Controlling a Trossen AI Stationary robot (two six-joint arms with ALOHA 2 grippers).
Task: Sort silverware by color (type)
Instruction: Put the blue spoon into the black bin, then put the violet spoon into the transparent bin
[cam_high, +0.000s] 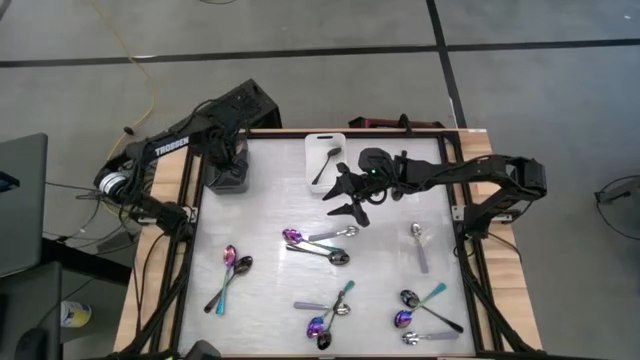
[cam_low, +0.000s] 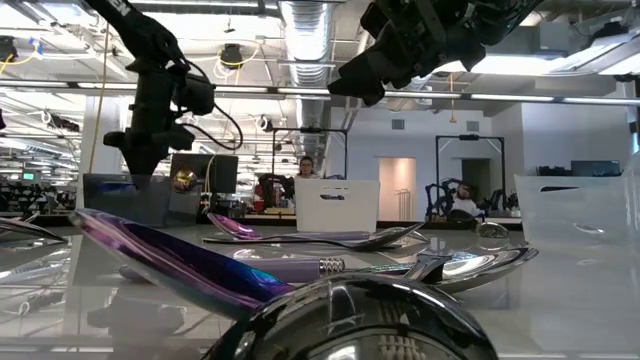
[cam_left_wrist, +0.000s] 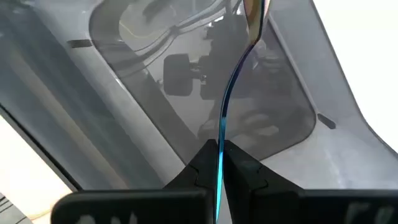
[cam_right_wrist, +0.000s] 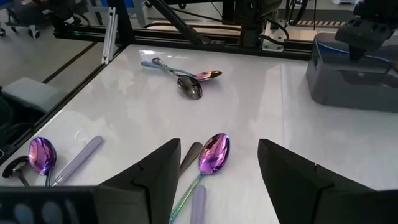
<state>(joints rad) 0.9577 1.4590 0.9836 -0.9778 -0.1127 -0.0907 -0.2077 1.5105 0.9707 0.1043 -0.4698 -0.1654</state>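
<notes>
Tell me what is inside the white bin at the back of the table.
The white bin holds one dark spoon, lying diagonally, seen from above. The right claw hangs open at the bin's front right corner and covers that bit of the floor, so anything there is hidden.

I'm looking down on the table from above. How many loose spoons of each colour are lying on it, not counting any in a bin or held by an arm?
Purple spoons: 4
Black spoons: 4
Silver spoons: 4
Total: 12 that can be made out; the heaps overlap, so one more may be hidden.
</notes>
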